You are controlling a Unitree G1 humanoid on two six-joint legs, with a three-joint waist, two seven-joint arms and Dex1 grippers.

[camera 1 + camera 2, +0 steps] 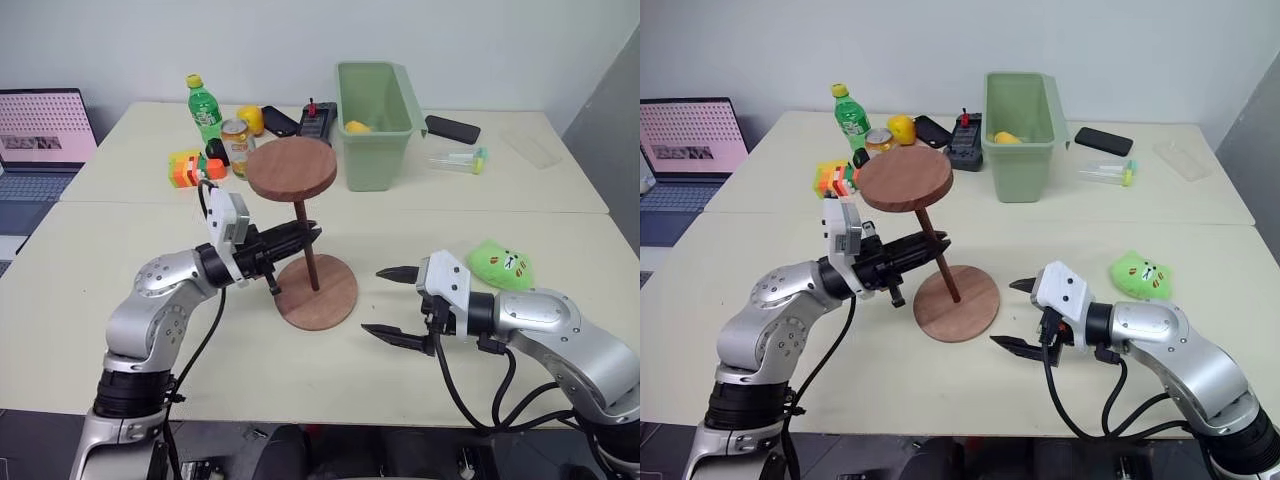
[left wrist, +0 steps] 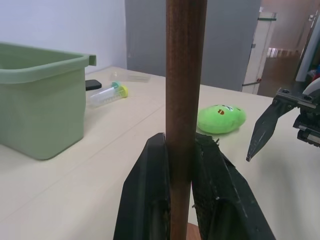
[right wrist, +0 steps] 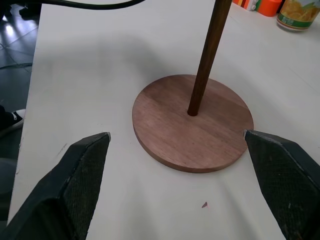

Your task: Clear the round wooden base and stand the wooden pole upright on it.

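Note:
The round wooden base (image 1: 322,295) lies flat on the near table. The wooden pole (image 1: 306,246) stands in the hole at its centre, leaning a little, with its fixed disc (image 1: 291,167) on top. My left gripper (image 1: 308,235) is shut on the pole's rod about halfway up; in the left wrist view both fingers (image 2: 150,200) press the rod (image 2: 182,100). My right gripper (image 1: 390,302) is open just right of the base, nothing between its fingers; the right wrist view shows the base (image 3: 170,130) and rod foot (image 3: 204,65) ahead of it.
A green toy (image 1: 500,264) lies right of my right gripper. On the far table stand a green bin (image 1: 372,130), a green bottle (image 1: 204,108), a can (image 1: 237,143), colourful blocks (image 1: 184,168), a phone (image 1: 452,129) and a clear tube (image 1: 458,160). A laptop (image 1: 40,130) sits far left.

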